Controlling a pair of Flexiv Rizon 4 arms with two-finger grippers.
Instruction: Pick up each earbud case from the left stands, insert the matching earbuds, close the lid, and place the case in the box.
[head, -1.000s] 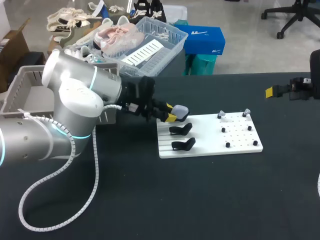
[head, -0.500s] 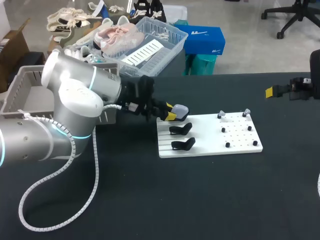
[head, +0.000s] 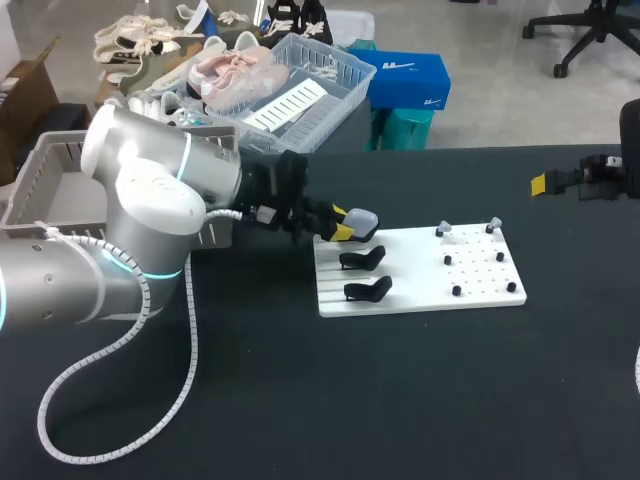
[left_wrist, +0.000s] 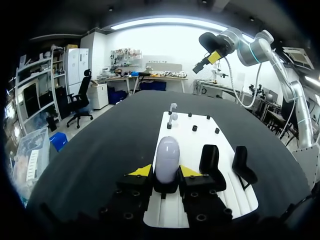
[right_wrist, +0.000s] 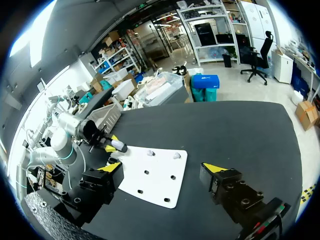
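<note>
Left gripper (left_wrist: 166, 171): clamped on pale earbud case (left_wrist: 167, 159) at white board's (head: 410, 272) stand end.
Right gripper (right_wrist: 164, 170): wide, empty (well off board).
Progress: early; earbuds (head: 443, 231), closing, boxing remain.

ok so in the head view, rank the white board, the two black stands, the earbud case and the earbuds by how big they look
1. white board
2. black stands and earbud case: they look about alike, so no ranking between them
3. earbuds, smallest
</note>
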